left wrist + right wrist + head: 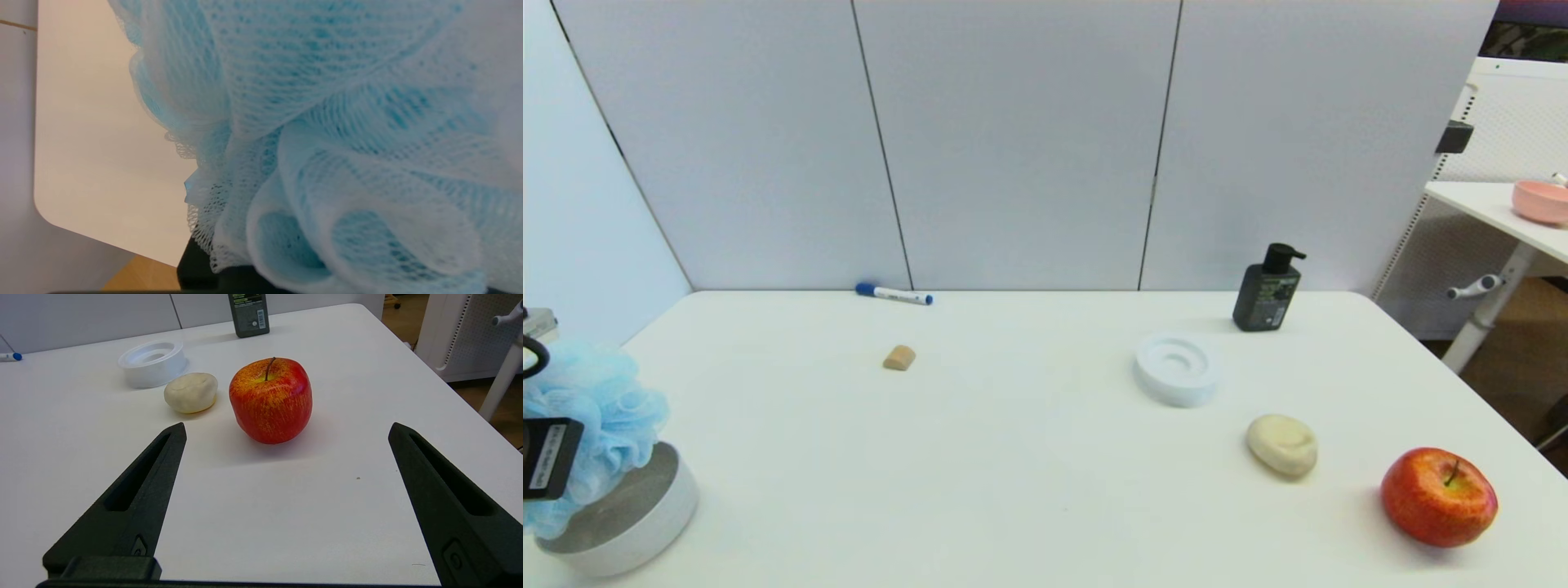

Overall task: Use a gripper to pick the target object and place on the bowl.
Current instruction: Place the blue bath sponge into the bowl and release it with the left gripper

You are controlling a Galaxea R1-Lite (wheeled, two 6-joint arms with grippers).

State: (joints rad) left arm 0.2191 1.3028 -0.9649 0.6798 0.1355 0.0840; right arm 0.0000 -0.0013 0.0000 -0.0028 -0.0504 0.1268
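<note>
The light blue mesh pouf (600, 412) is at the table's near left corner, over the left part of the white bowl (645, 523) and reaching down into its greyish inside. My left gripper (541, 457) is at the left edge of the head view, pressed against the pouf. The pouf (335, 134) fills the left wrist view and hides the jaws. My right gripper (287, 426) is open and empty, low over the table just short of the red apple (270, 400).
A cream soap (1282, 445), a white ring-shaped dish (1176, 369) and a black pump bottle (1266, 290) stand on the right half. A small tan block (899, 358) and a blue marker (894, 294) lie towards the back. A pink bowl (1539, 202) is on a side table.
</note>
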